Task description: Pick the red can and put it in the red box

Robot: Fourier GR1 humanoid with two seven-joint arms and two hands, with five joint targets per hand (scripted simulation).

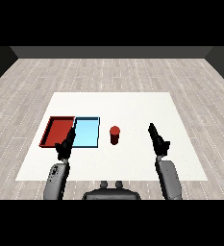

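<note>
A red can (115, 135) stands upright on the white table (132, 105), just right of the light blue tray (86, 133). The red tray (56, 131) lies to the left of the blue one, edge to edge with it. My right hand (157, 138) hovers to the right of the can, apart from it, fingers straight and pointing away from me. My left hand (67, 143) is over the near edge where the two trays meet, fingers straight, holding nothing.
The table ends at a near edge just past my forearms. A grey wood floor surrounds the table.
</note>
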